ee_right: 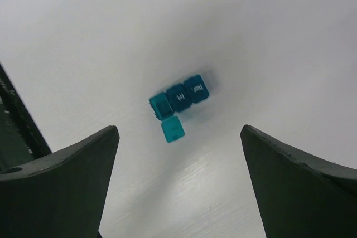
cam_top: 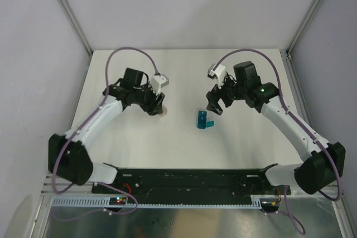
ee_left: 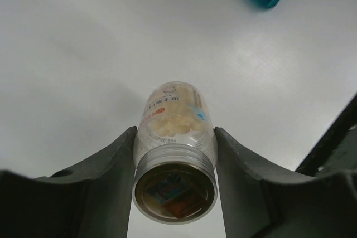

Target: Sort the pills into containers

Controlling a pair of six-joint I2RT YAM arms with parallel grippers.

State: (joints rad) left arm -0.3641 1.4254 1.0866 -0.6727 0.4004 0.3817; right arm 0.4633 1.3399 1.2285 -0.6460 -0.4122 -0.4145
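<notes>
Right wrist: teal containers [ee_right: 179,94], three joined cubes, one end lid [ee_right: 172,131] flipped open; right gripper [ee_right: 178,130] fingers spread wide, left gripper [ee_left: 175,133] pinching the bottle [ee_left: 174,110].

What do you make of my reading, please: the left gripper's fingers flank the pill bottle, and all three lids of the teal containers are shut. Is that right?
Not quite: the right wrist view shows one end lid of the containers flipped open, the other two shut. The left gripper does flank the pill bottle.
</notes>
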